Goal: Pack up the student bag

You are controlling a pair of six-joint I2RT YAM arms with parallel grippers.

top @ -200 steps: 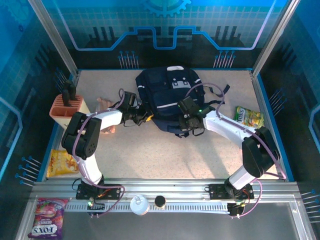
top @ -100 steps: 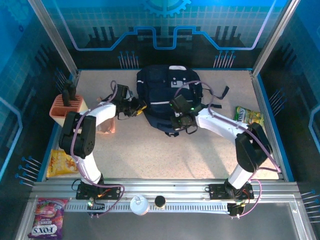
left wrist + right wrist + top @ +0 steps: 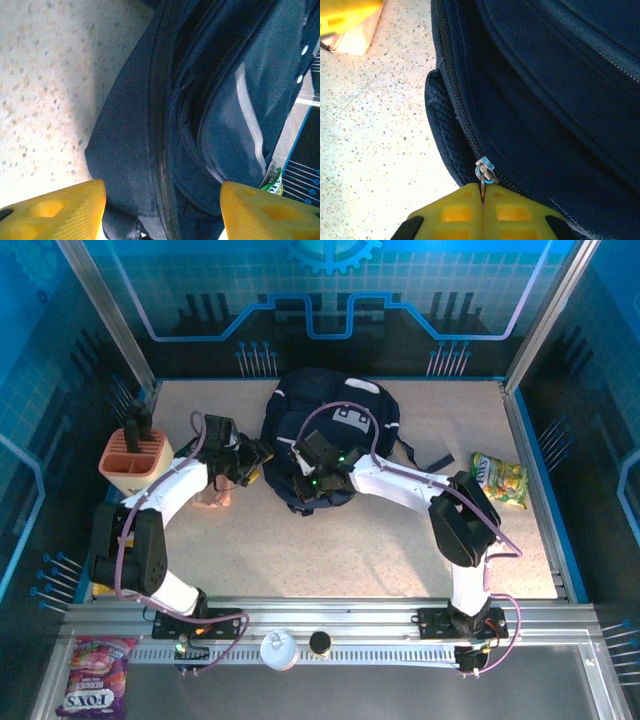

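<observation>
Right fingers (image 3: 462,214) pinch the student bag's (image 3: 560,100) zipper pull (image 3: 484,176) — tightly.

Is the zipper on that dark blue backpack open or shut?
Shut, where visible: the zipper teeth on the dark navy fabric backpack lie meshed above the silver metal pull pinched by the right gripper; beyond, cannot tell.

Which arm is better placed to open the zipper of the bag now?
Right. The right fingers are shut on the zipper pull at the edge of the bag. The left fingers stand open at the bag's side, gripping nothing.
</observation>
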